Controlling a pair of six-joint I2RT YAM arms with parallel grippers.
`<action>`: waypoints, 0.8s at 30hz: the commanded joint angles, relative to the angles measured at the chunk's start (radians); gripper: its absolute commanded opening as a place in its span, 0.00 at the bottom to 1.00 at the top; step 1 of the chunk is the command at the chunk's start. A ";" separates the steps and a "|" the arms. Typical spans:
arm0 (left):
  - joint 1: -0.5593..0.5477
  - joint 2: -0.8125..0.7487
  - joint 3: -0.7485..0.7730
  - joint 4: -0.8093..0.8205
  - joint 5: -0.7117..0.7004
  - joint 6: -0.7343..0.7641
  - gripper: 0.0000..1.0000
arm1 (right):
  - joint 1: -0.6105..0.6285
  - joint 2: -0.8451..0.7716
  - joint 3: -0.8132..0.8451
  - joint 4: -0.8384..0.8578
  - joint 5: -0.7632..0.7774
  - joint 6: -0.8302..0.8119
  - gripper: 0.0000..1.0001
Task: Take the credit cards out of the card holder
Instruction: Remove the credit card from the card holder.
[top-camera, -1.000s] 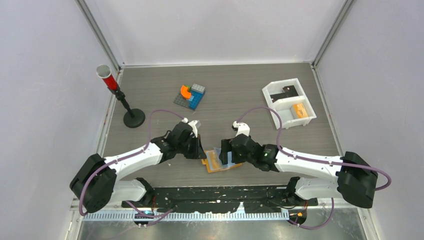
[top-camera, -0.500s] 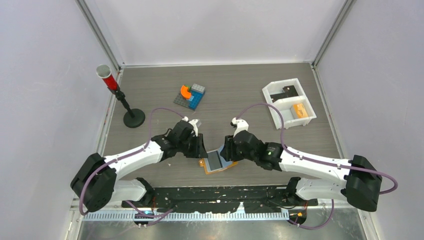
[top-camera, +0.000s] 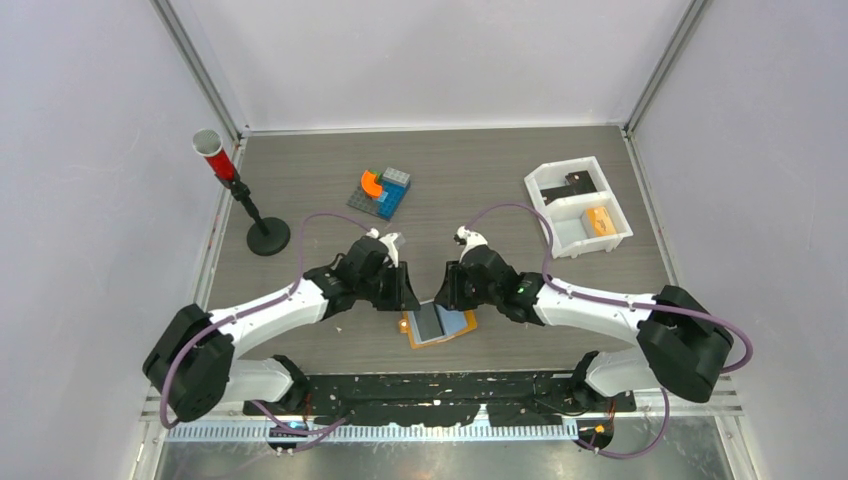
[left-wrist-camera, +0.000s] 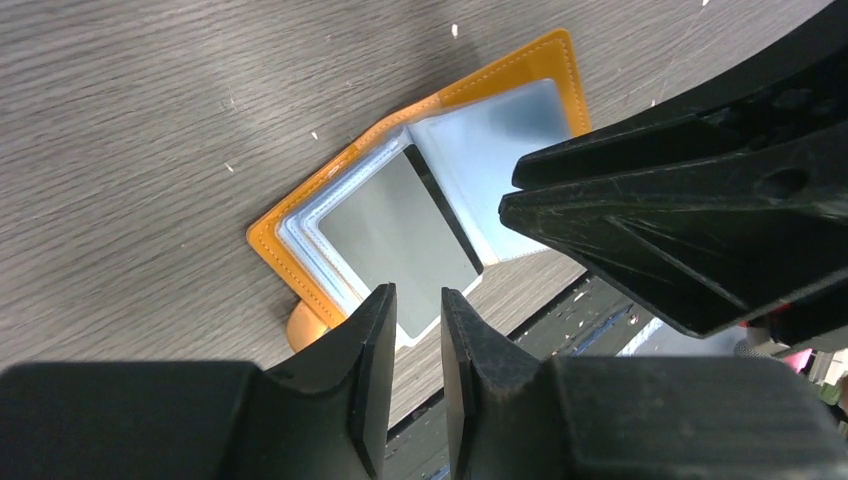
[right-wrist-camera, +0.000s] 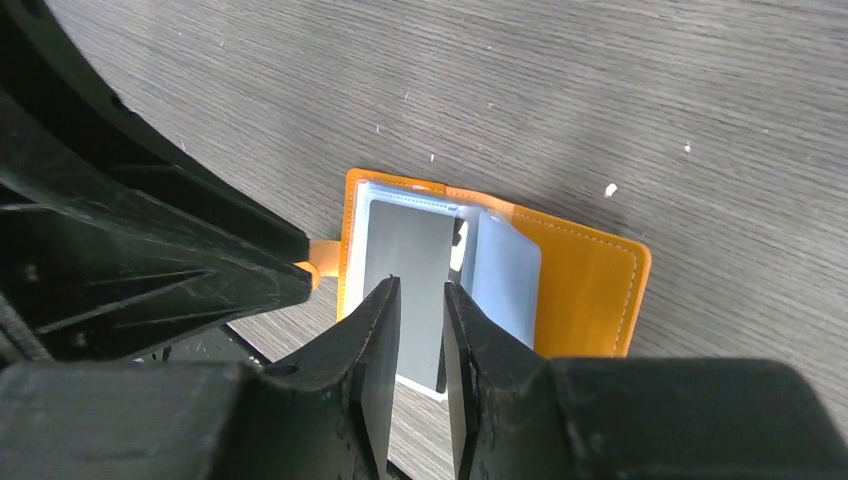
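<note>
Looking down from above, the card holder (top-camera: 440, 325) lies open on the table (top-camera: 480, 190) near the arms' bases, left claw (top-camera: 408, 298) and right claw (top-camera: 443, 292) meeting over it. From the left wrist, that claw's jaws stand a narrow slit apart above a dark credit card (left-wrist-camera: 400, 225) sleeved in the holder. From the right wrist, jaws equally narrow over the card, gripping or not I cannot tell
</note>
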 joint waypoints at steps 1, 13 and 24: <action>-0.001 0.066 0.002 0.092 0.040 -0.013 0.24 | -0.026 0.023 -0.024 0.101 -0.085 -0.017 0.31; -0.001 0.100 -0.028 0.051 -0.021 0.018 0.20 | -0.069 0.124 -0.112 0.289 -0.278 0.028 0.31; -0.001 0.144 -0.032 0.073 -0.035 0.021 0.16 | -0.079 0.122 -0.128 0.281 -0.255 0.037 0.30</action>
